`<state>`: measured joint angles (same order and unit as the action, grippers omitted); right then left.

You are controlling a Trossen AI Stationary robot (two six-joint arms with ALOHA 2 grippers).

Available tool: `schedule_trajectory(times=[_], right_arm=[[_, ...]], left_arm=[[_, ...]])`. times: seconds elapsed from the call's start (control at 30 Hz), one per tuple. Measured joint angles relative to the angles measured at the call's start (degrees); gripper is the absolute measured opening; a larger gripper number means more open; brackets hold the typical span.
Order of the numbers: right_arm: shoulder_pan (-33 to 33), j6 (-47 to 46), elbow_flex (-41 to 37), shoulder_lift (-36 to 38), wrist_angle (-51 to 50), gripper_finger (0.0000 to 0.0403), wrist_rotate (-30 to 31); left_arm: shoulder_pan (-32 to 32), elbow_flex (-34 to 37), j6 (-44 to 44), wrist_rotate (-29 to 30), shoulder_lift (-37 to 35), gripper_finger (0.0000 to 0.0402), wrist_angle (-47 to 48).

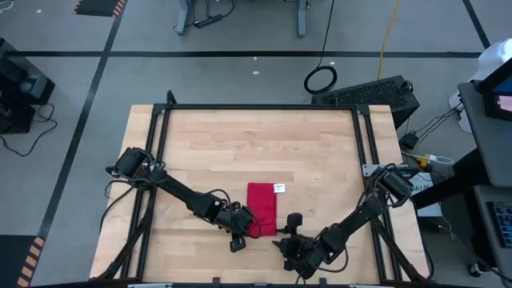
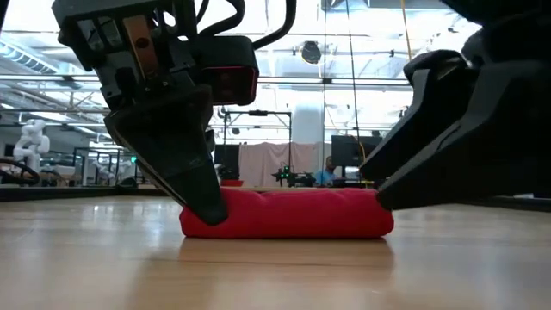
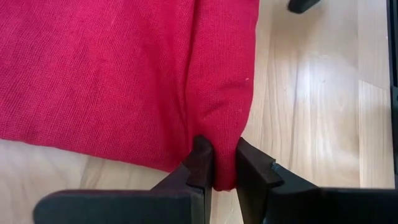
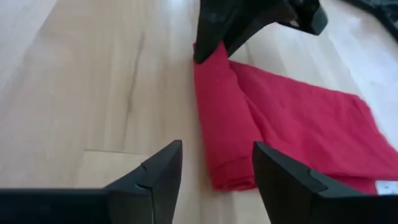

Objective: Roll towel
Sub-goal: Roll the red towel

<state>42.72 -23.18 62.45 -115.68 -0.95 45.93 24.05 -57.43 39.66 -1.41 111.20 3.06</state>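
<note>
The red towel (image 1: pixel 262 210) lies on the wooden table near its front edge. Its near end is rolled into a low roll (image 2: pixel 284 215), and the flat rest reaches toward the far edge, with the white tag (image 1: pixel 279 188) at its far right corner. My left gripper (image 1: pixel 242 233) is shut on the roll's left end. My right gripper (image 4: pixel 217 152) stands open at the roll's right end (image 4: pixel 227 177). That end lies just ahead of the gap between the fingers, and they do not touch it. My left gripper pinches the left end of the rolled part (image 3: pixel 224 134) between its two fingers (image 3: pixel 200 163). What it holds is a fold of several layers. The fingers come slanting down from the table's left. The roll rests on the table, and the flat cloth spreads out beside it.
Black frame rails (image 1: pixel 156 144) run along the table's left, right and far sides. Bare wood (image 1: pixel 256 144) stretches from the towel to the far edge. The table's front edge lies close behind both grippers.
</note>
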Motion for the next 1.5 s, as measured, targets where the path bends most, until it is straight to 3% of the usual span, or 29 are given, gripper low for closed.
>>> schedule_trajectory(times=[0.13,0.5,0.97,1.3,1.5], right_arm=[[-0.55,2.53,-0.1,-0.94,3.45,0.0197,2.27],[-3.39,2.14,-0.12,-5.85,10.0,0.0196,1.37],[-3.36,-5.97,0.01,-6.25,6.95,0.0189,0.0],[-3.39,-6.32,0.01,-6.23,6.59,0.012,-1.75],[-3.41,-6.96,-0.01,-6.23,6.25,0.0097,-2.09]], left_arm=[[0.02,0.04,-0.07,0.11,0.0,0.0051,-0.09],[0.0,0.04,-1.29,0.11,0.0,0.0051,-0.06],[-0.02,0.07,-2.87,0.47,0.02,0.0055,-0.75],[1.2,0.15,-6.6,3.04,-0.86,0.0153,-2.14],[1.18,0.52,-11.89,3.92,-7.28,0.0195,6.83]])
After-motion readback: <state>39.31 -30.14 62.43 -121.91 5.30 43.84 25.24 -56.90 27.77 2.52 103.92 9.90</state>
